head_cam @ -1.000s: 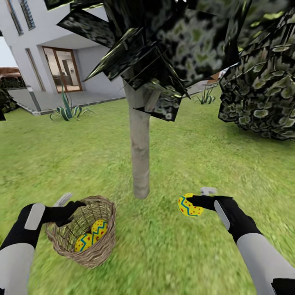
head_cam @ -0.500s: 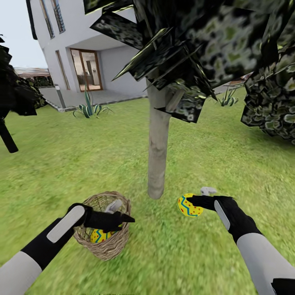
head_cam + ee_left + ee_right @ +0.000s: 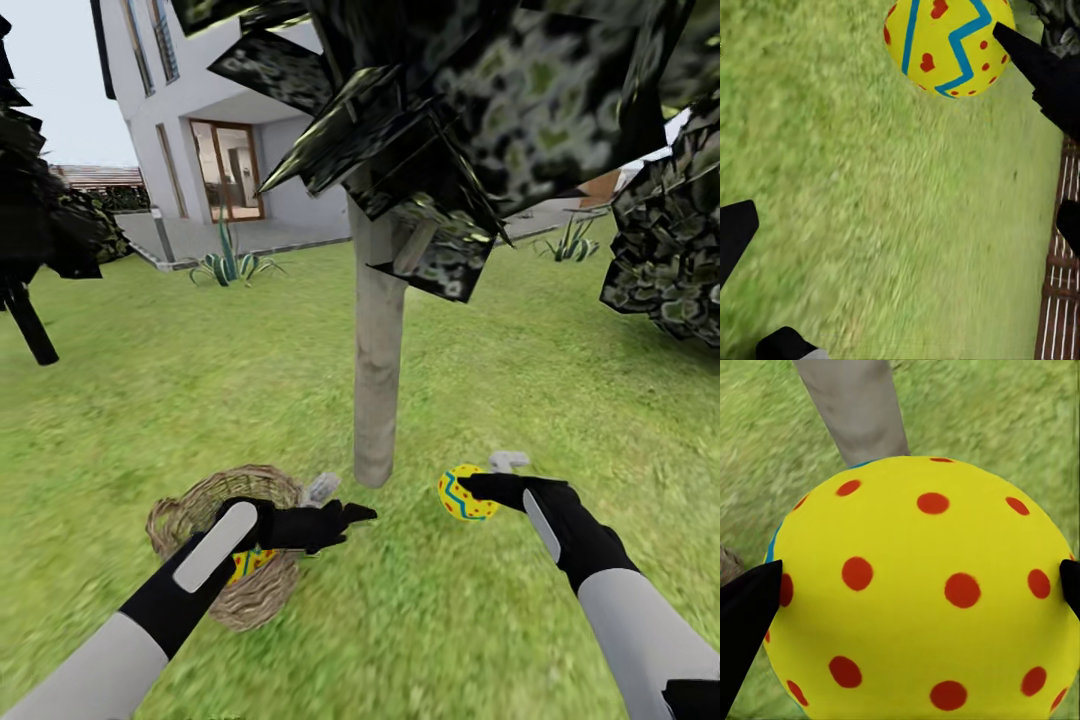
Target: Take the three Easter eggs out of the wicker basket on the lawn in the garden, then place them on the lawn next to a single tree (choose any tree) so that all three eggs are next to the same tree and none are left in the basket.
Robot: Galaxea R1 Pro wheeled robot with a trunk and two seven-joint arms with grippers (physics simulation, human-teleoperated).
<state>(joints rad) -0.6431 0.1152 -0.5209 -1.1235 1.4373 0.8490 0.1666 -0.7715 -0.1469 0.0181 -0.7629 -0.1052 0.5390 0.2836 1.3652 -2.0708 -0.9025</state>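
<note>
Head view: egg point(image 3: 462, 494) in right gripper point(image 3: 478, 482) (clamped)

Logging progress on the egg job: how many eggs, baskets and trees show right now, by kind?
Easter eggs: 2, one held in the right hand, one in the wicker basket
Wicker basket: 1
Trees: 2, pale trunk, dark trunk
Total: 5

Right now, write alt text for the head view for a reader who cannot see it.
The right pincer holds a yellow Easter egg above the lawn beside a pale tree trunk. The left arm reaches across a wicker basket holding an egg. A white house stands behind.
</note>
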